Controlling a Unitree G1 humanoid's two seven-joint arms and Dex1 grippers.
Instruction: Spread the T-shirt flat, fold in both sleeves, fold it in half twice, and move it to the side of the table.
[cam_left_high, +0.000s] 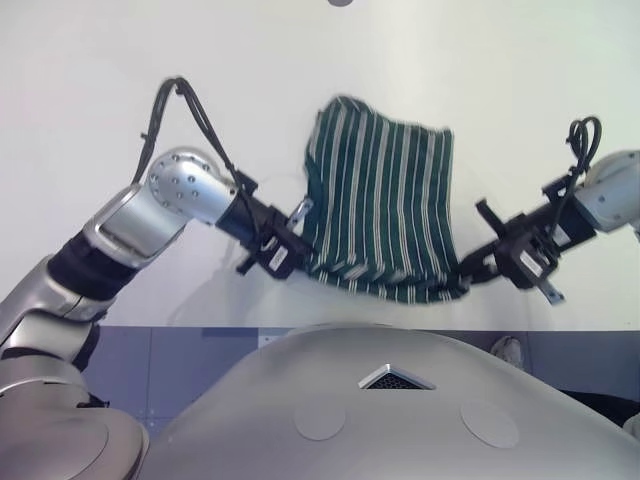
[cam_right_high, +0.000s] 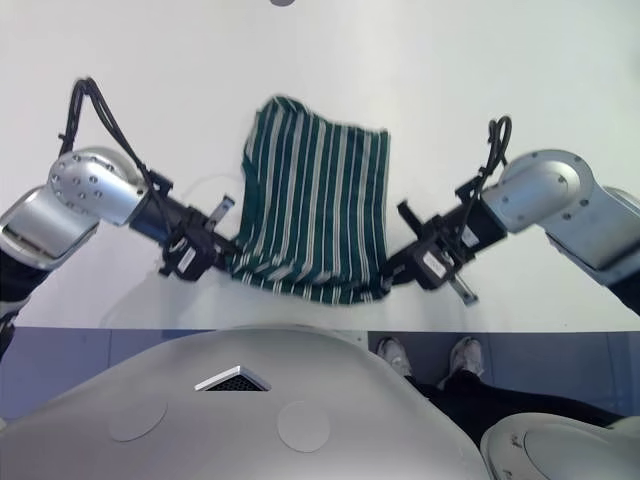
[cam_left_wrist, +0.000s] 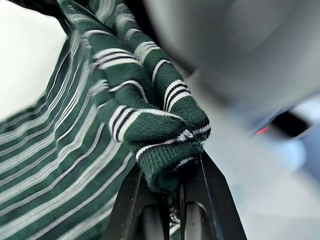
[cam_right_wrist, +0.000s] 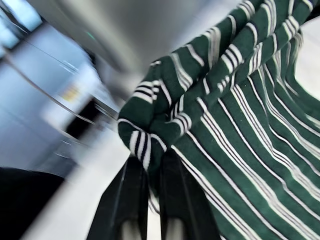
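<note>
Gripped at both near corners: green, white-striped T-shirt (cam_left_high: 380, 200), raised along its near edge above the white counter (cam_left_high: 520, 90). On the robot's left, left tool (cam_left_high: 300, 258) closed narrow on a bunched fold of hem, knit wadded tight between the two black fingers. On the robot's right, right tool (cam_left_high: 472, 270) pinched the same way on the opposite corner, a thick roll of striped cloth squeezed in the narrow gap. Between the two, near edge sagging in a shallow curve, lowest toward the right tool. Beyond that edge, cloth stretching away across the counter, stripes running lengthwise, far edge uneven with a rounded corner at the far left. Hard to tell whether the far part lies on the counter or hangs just clear of it. Tools well apart, at about the same level, one at each side of the cloth.
</note>
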